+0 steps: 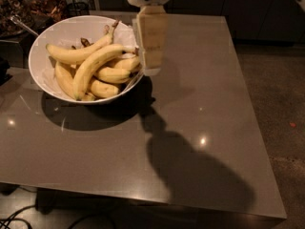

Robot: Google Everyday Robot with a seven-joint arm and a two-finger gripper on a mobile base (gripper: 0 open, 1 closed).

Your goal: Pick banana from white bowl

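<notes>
Camera view is showing the hand (pixel 151 44) hanging from above, just over the right rim of the white bowl (pixel 62 28), beside the fruit rather than on it; whether it is spread or closed I cannot tell. The banana (pixel 95 65) is lying on top of the heap, arching from the bowl's front up toward the hand, so nothing is covering it. A flatter banana (pixel 76 55) is resting behind it, and shorter bananas (pixel 112 74) are propping it from below. The bowl is sitting toward the back left of the bench (pixel 214 104). I judge the grasp is not yet made: the hand would need to shift left and come down over the banana's middle.
</notes>
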